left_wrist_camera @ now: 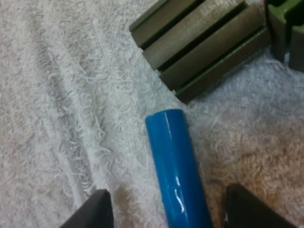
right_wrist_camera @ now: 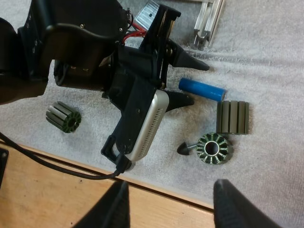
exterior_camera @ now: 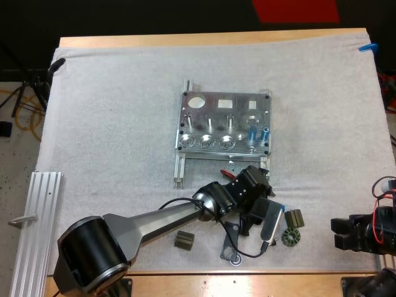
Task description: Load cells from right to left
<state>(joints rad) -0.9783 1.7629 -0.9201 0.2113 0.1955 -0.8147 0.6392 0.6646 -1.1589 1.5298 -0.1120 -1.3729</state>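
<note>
The metal fixture (exterior_camera: 210, 120) lies mid-mat with two blue cylinders (exterior_camera: 259, 132) upright in its right-hand holes. Another blue cylinder (left_wrist_camera: 178, 166) lies flat on the mat. My left gripper (left_wrist_camera: 168, 211) is open and straddles it, one finger (left_wrist_camera: 97, 209) on each side and clear of it. From the right wrist view that left gripper (right_wrist_camera: 190, 81) brackets the same cylinder (right_wrist_camera: 201, 90). My right gripper (right_wrist_camera: 171, 204) is open with nothing between its fingers, near the mat's front edge, and sits at the right edge (exterior_camera: 337, 233).
A ribbed dark block (exterior_camera: 294, 218) and a round toothed part (exterior_camera: 291, 236) lie just right of the left gripper (exterior_camera: 275, 207). Another ribbed part (exterior_camera: 184, 240) sits under the left arm. An aluminium rail (exterior_camera: 37, 216) lies at the left.
</note>
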